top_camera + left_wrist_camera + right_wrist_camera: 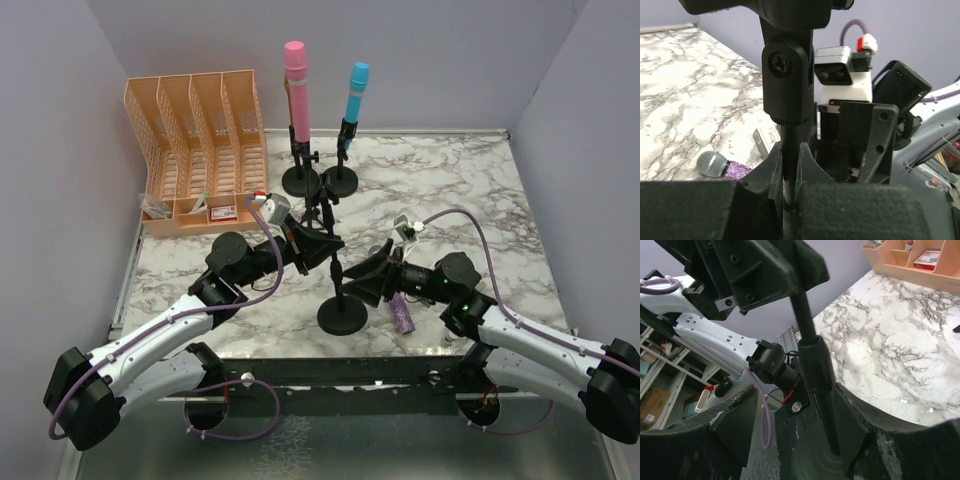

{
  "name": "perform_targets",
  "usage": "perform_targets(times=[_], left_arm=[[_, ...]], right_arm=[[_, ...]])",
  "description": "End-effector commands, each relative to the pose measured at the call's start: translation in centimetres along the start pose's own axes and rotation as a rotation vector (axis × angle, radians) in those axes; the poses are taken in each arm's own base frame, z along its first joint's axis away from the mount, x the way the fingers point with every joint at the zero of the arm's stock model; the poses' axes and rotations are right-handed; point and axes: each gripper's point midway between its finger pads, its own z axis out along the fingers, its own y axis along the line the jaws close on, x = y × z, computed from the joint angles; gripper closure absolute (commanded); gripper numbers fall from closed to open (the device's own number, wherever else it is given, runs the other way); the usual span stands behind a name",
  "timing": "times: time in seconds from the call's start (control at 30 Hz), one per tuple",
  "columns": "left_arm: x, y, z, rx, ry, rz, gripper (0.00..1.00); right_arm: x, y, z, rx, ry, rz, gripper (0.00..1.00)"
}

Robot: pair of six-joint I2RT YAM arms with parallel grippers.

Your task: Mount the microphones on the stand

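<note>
Marble table (480, 200) carries everything. Nearest, the purple microphone (403, 315) lies flat just beneath and behind the right gripper (352, 283), long axis running near to far, so the right arm is the closer one. That gripper's fingers (865, 440) stand spread either side of the stand (341, 317), low on its pole, not pinching. Higher up, the left gripper (322, 243) is clamped on the thin pole under the empty clip (790, 65). Beyond both, the pink microphone (297, 85) and blue microphone (356, 90) sit upright in two far stands (300, 180). The left wrist view shows the purple one's mesh head, down-left of those fingers.
</note>
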Motion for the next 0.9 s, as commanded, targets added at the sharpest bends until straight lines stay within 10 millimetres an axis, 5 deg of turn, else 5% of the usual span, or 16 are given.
perform_targets(times=[0.0,0.17,0.4,0.73,0.87], left_arm=[[-1.0,2.5,0.0,-0.109,-0.058,0.061,1.00],[-0.9,2.2,0.0,-0.095,-0.048,0.059,1.00],[0.0,0.0,0.4,0.030,0.019,0.039,1.00],[0.1,-1.2,0.4,0.088,0.044,0.013,1.00],[-0.2,-1.4,0.3,0.089,0.034,0.009,1.00]], right_arm=[[-1.0,1.5,-0.7,-0.037,-0.041,-0.038,0.37],[-1.3,0.7,-1.2,0.021,-0.076,-0.045,0.37],[-1.4,-3.0,-0.5,0.191,-0.081,-0.050,0.33],[0.5,-2.2,2.8,0.011,0.100,-0.163,0.33],[0.3,-2.7,3.6,0.020,0.096,-0.144,0.45]])
